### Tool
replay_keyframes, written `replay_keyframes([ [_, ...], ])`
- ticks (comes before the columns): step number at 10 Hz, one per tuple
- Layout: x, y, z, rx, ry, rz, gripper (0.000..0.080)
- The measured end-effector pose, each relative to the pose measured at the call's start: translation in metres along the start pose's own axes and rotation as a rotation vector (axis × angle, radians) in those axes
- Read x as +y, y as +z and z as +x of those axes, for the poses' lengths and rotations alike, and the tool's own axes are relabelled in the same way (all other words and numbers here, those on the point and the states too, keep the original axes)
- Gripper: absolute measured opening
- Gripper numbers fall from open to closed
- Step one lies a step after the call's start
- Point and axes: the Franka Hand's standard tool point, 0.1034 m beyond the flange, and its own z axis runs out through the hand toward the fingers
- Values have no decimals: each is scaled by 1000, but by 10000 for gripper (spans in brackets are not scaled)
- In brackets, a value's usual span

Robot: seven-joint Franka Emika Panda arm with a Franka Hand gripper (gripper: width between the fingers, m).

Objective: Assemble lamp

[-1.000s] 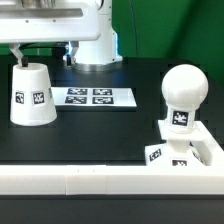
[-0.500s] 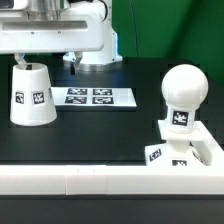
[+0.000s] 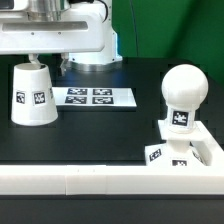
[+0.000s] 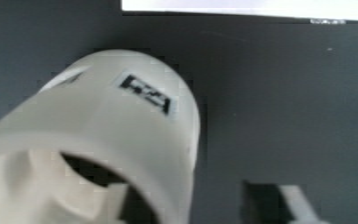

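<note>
White plastic shade point(image 3: 32, 94) stands on the black counter point(image 3: 100, 135) at the exterior view's left, near the marker board point(image 3: 93, 97); the bulb point(image 3: 183, 95) sits on the base point(image 3: 185, 148) at the right. My jaws show there with one finger inside the shade's open top, the other outside. Wrist view: shade point(image 4: 114, 150) close below, one fingertip point(image 4: 274, 200) beside it, gripping nothing, spread unclear. Descending off-centre could tip it.

Robotics lab: black bench, marker board point(image 3: 100, 97), tagged parts.
</note>
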Motion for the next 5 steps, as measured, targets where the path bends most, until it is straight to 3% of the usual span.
replay_keyframes([
  [1, 2, -1, 2, 5, -9, -2, 147],
  [2, 8, -2, 5, 15, -29, -9, 45],
  [5, 11, -2, 9, 31, -38, -19, 45],
])
